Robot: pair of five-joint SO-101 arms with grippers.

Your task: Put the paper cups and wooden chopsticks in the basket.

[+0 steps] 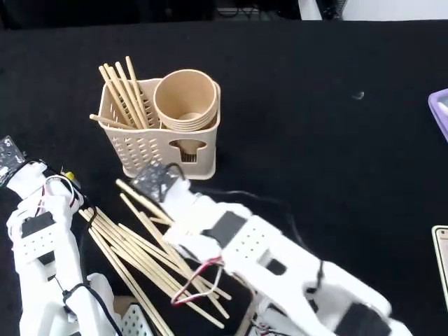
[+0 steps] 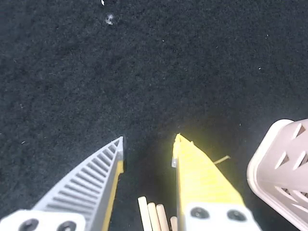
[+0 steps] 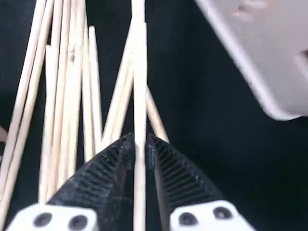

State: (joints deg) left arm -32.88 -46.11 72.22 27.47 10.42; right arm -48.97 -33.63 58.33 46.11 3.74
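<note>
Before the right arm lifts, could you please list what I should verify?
1. Only one chopstick in the right gripper: not ok, fingers pinch two.
2. Grip clear of the pile: cannot tell, sticks lie close alongside.
3. The basket upright: ok.
4. The paper cups in it: ok, stacked in one compartment.
5. The left gripper out of the way: ok, open over bare table.
6. All chopsticks in: not ok, the pile lies on the table.
</note>
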